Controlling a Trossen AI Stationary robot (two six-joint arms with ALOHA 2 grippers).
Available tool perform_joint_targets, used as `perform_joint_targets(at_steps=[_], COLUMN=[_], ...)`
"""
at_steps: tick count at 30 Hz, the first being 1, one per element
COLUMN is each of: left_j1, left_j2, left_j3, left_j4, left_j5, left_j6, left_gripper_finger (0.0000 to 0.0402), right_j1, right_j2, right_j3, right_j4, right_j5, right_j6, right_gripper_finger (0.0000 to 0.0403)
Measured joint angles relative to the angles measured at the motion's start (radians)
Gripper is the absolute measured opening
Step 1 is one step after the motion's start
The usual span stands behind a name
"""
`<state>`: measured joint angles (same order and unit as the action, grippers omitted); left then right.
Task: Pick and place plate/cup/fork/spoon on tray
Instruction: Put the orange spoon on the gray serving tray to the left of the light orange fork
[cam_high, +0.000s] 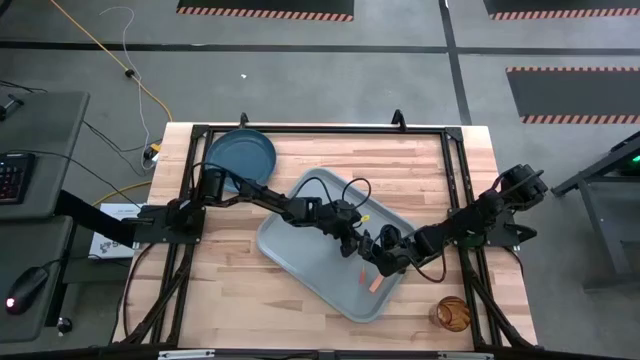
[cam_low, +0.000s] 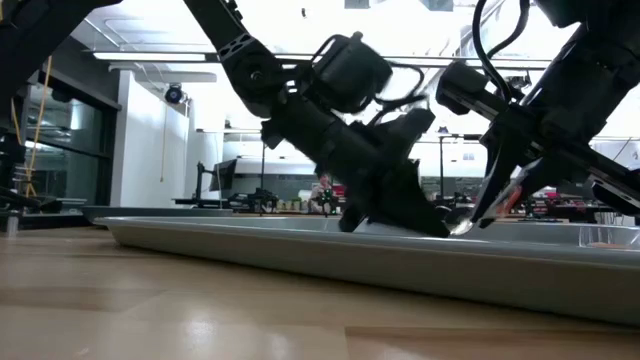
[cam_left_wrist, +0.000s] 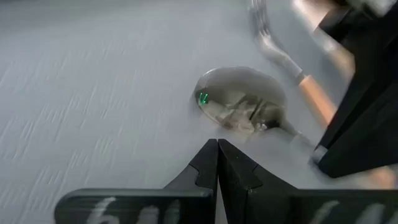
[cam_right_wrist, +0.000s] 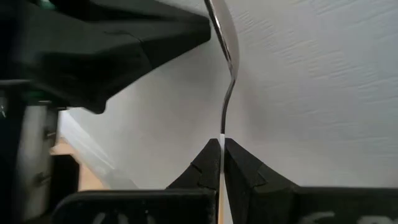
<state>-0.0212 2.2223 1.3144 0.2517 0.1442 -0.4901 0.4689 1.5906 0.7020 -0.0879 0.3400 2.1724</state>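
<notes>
Over the tray (cam_high: 290, 235) on the desk (cam_high: 225, 290), the right gripper (cam_right_wrist: 222, 144) has its fingers clamped on the spoon (cam_right_wrist: 225, 56), while the left gripper (cam_left_wrist: 217, 144) hovers alongside, fingers together and empty, near the fork (cam_left_wrist: 292, 65).

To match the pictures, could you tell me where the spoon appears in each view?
High view: spoon, red handle showing, on the tray.
Low view: right of centre.
Left wrist view: bowl at centre.
Right wrist view: top centre.
Shared landmark: the tray under it.
</notes>
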Motion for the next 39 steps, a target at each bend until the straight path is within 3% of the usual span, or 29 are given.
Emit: perform_joint_targets(at_steps=[29, 39], left_j1=[0.007, 0.008], left_j2=[0.008, 0.008], left_j3=[0.001, 0.000], left_j4=[0.015, 0.030], left_j5=[0.031, 0.071], left_j6=[-0.003, -0.006], left_gripper_finger=[0.0000, 0.0000], right_j1=[-0.007, -0.024], right_j2=[0.000, 0.000], right_j3=[-0.031, -0.031], right_j4=[-0.079, -0.073], right_j5=[-0.046, -0.066], right_j6=[0.000, -0.018], right_gripper_finger=[0.0003, 0.0092])
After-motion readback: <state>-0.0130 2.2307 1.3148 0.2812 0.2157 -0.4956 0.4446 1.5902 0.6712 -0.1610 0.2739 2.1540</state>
